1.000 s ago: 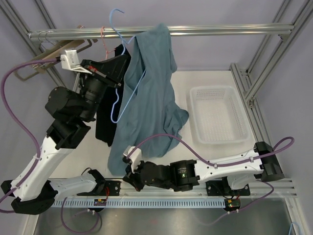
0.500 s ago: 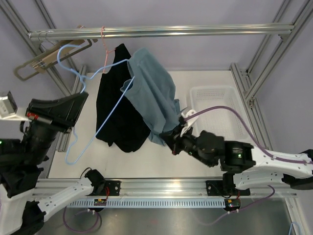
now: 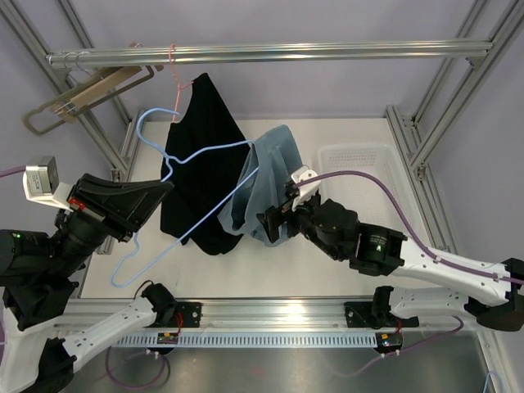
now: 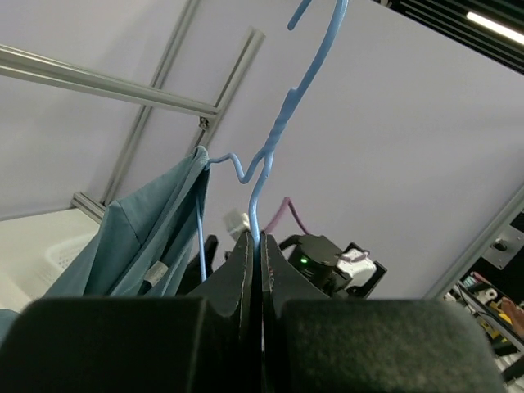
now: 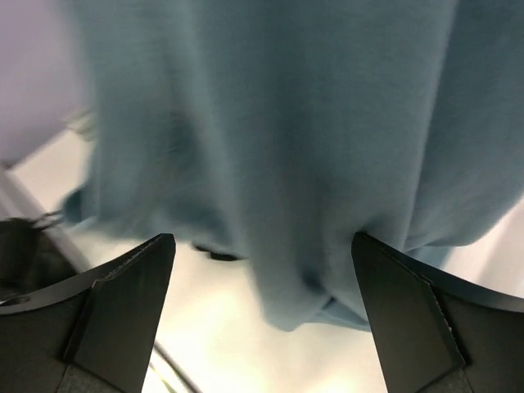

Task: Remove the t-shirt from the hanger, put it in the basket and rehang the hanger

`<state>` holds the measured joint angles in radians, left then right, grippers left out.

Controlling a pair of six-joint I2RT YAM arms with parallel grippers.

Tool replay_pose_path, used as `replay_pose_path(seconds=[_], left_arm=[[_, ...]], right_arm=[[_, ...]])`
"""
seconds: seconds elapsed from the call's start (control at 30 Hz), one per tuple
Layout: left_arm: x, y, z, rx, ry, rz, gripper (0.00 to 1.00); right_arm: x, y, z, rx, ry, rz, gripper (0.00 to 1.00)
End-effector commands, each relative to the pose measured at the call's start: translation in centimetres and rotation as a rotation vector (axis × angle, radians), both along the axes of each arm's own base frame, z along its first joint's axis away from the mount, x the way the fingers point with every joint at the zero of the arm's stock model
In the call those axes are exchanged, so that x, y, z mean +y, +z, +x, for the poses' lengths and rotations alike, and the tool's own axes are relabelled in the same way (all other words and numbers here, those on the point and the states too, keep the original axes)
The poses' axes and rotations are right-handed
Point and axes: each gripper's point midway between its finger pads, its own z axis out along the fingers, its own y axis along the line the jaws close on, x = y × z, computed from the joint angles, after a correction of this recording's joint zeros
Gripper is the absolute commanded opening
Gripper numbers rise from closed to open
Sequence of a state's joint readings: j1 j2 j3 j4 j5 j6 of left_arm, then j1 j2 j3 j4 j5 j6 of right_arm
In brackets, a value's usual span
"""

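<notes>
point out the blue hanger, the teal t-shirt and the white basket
blue hanger [image 3: 209, 151], top external view, upper wire arm
teal t-shirt [image 3: 272, 155], top external view, bunched upper fold
white basket [image 3: 360, 150], top external view, far rim

A robotics lab: aluminium-profile frame [image 3: 407, 176], hanging rod [image 3: 327, 51], plain lilac walls [image 3: 344, 86].

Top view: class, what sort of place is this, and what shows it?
Probably a robotics lab test cell, not a home: an aluminium frame encloses the table, with the left arm and right arm mounted at its near edge.
</notes>
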<state>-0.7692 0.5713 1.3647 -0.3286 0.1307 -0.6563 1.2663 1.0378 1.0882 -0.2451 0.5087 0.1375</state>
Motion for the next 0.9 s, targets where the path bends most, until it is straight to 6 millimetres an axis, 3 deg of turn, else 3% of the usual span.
replay_pose_path(seconds=[0.0,0.1,0.17,0.23,0.27,0.3,0.33,0.37,0.4,0.47,0.5,0.57,0.6,0.67,0.7,0.77,0.87], left_arm=[[1.3,3.7,-3.8,-0.117,-0.103,-0.093,0.0],[1.5,3.4,-4.4,-0.117,-0.118,-0.097,0.0],[2.1,2.9,-4.5,-0.111,-0.094,-0.086,0.0],[2.5,2.1,-4.2,-0.09,-0.064,-0.071,0.0],[3.0,1.9,-4.6,-0.096,-0.057,-0.073,0.0],[3.3,1.7,-4.7,-0.094,-0.05,-0.072,0.0],[3.4,1.1,-4.5,-0.076,-0.037,-0.062,0.0],[3.6,0.6,-4.4,-0.068,-0.026,-0.053,0.0],[4.3,0.3,-4.7,-0.069,-0.01,-0.055,0.0],[4.8,-1.5,-3.6,-0.03,0.06,-0.019,0.0],[5.5,-2.2,-3.7,-0.025,0.084,-0.013,0.0],[6.1,-4.3,-2.8,0.018,0.147,0.038,0.0],[6.3,-5.8,-2.2,0.046,0.176,0.066,0.0],[6.8,-6.9,-1.6,0.057,0.223,0.093,0.0],[6.7,-7.7,-1.2,0.07,0.235,0.111,0.0],[6.9,-8.3,-0.8,0.069,0.262,0.123,0.0],[6.3,-9.5,0.1,0.08,0.271,0.161,0.0]], right_arm=[[-2.3,2.7,3.8,-0.101,-0.111,0.039,0.99],[-1.5,2.0,6.2,-0.089,-0.13,0.025,0.99],[-1.0,2.8,7.4,-0.11,-0.165,0.054,0.89],[-1.1,4.7,8.2,-0.145,-0.198,0.088,0.69],[-0.8,5.3,8.5,-0.149,-0.193,0.096,0.54],[-1.2,7.4,9.0,-0.165,-0.207,0.138,0.35],[-1.4,8.4,9.2,-0.174,-0.211,0.157,0.04],[-1.7,9.9,9.1,-0.192,-0.212,0.181,0.0],[-2.4,13.0,8.8,-0.229,-0.217,0.232,0.0],[-3.9,16.4,8.5,-0.298,-0.239,0.253,0.0],[-5.2,20.3,7.9,-0.345,-0.255,0.315,0.0],[-6.6,23.1,7.9,-0.402,-0.298,0.299,0.0],[-8.3,26.3,7.3,-0.439,-0.323,0.338,0.0],[-9.3,27.9,8.0,-0.485,-0.394,0.28,0.0],[-11.2,30.7,7.4,-0.517,-0.43,0.314,0.0],[-13.1,33.4,8.0,-0.562,-0.509,0.3,0.0],[-15.1,35.5,9.5,-0.599,-0.592,0.249,0.0]])
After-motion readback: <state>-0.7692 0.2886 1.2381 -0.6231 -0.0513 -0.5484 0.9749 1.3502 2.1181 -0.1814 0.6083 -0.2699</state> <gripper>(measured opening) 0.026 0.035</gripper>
